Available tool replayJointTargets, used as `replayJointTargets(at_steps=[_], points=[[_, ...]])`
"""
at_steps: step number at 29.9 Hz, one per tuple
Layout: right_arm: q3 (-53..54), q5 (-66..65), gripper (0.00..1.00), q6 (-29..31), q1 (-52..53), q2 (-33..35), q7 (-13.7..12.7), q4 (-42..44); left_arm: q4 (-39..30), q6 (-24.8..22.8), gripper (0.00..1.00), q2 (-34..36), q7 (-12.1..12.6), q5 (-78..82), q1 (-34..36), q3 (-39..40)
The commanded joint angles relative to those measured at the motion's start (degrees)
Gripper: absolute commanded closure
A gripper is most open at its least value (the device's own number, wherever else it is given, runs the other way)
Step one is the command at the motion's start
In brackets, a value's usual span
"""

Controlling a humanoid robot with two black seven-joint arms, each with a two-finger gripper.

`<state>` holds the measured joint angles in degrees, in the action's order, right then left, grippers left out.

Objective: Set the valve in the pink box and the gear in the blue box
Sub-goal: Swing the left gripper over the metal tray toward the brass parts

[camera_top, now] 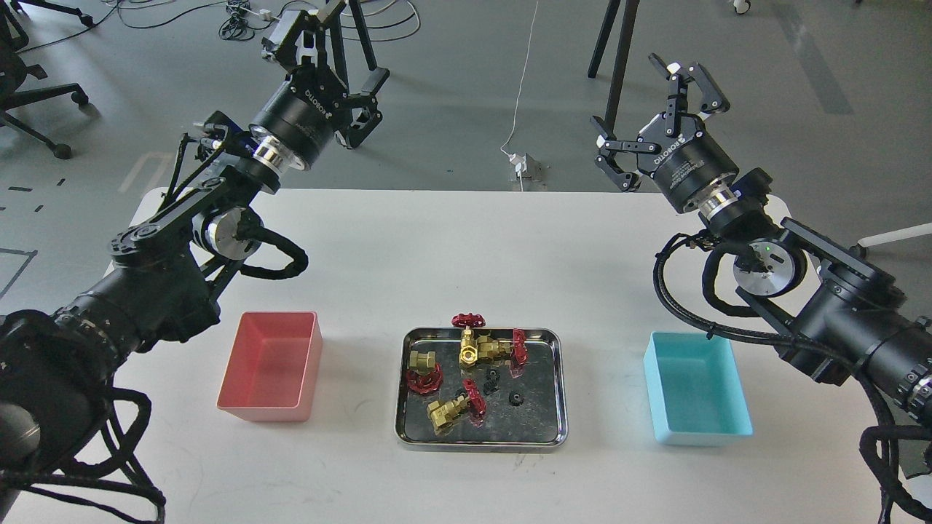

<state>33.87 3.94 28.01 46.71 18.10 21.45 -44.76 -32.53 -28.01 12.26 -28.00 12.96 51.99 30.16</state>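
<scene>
Several brass valves (470, 348) with red handwheels lie in a shiny steel tray (561, 386) at the table's front middle. Small black gears (515, 398) lie among them, toward the tray's right half. The pink box (273, 364) stands left of the tray and looks empty. The blue box (695, 386) stands right of it, also empty. My left gripper (338, 65) is raised beyond the table's far left edge, open, holding nothing. My right gripper (648, 109) is raised at the far right, open and empty too. Both are well away from the tray.
The white table (437, 247) is bare behind the tray. Beyond its far edge are a power strip (523, 164) with a white cable, tripod legs (619, 44) and an office chair base (44, 109) on the grey floor.
</scene>
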Motion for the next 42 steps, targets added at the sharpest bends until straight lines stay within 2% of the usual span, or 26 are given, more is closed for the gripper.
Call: replayJointTargets(at_steps=[1, 6, 10, 13, 16, 20, 22, 26, 31, 33, 36, 40, 42], points=[[4.5, -0.1, 0.0, 0.0, -1.8, 0.5, 0.0, -0.2, 0.0, 0.0, 0.0, 0.0, 0.0, -0.1, -0.7, 0.2], [7.3, 0.0, 0.0, 0.0, -2.1, 2.0, 0.0, -0.3, 0.1, 0.0, 0.0, 0.2, 0.0, -0.6, -0.3, 2.2], [7.4, 0.1, 0.0, 0.0, 0.0, 5.3, -0.2, -0.9, -0.5, 0.0, 0.0, 0.1, 0.0, -2.6, -0.7, 9.5], [7.4, 0.5, 0.0, 0.0, 3.0, 8.5, -0.3, -1.3, -4.3, 0.0, 0.0, 1.2, 0.0, -3.3, -0.5, 14.6], [7.3, 3.4, 0.0, -4.0, 5.3, 10.3, -0.5, -1.3, -8.4, 0.0, 0.0, 3.0, 0.0, -3.0, 0.1, 21.2], [7.3, 4.5, 0.0, -6.3, 6.1, 12.7, -0.6, -1.4, -14.9, 0.0, 0.0, 7.1, 0.0, -1.2, 2.4, 20.3], [7.4, 4.5, 0.0, -6.3, 5.9, 13.7, -0.6, -1.5, -19.4, 0.0, 0.0, 10.7, 0.0, 2.0, 4.7, 13.0], [7.2, 4.5, 0.0, -6.2, 5.0, 14.1, -0.5, -1.4, -31.0, 0.0, 0.0, 20.3, 0.0, 11.1, 13.7, -5.8], [6.6, 4.5, 0.0, -6.1, 2.9, 12.8, -0.5, -1.6, -44.1, 0.1, 0.0, 27.2, 0.0, 25.0, 35.1, -38.4], [6.5, 4.5, 0.0, -6.2, 2.3, 11.3, -0.5, -1.7, -46.7, 4.9, 0.0, 27.2, 0.0, 30.9, 43.2, -50.7], [7.0, 4.5, 0.0, -6.7, 1.6, 10.1, -0.4, -3.8, -48.5, 10.4, 0.0, 26.1, 0.0, 43.6, 49.6, -64.3], [7.4, 4.5, 0.0, -7.2, 2.2, 9.1, -0.5, -5.3, -48.2, 18.1, 0.01, 21.6, 0.0, 60.3, 49.4, -74.4], [7.1, 4.5, 0.0, -9.2, 3.6, 8.2, -0.6, -5.3, -48.1, 22.8, 0.01, 19.6, 0.0, 63.1, 47.9, -78.0]])
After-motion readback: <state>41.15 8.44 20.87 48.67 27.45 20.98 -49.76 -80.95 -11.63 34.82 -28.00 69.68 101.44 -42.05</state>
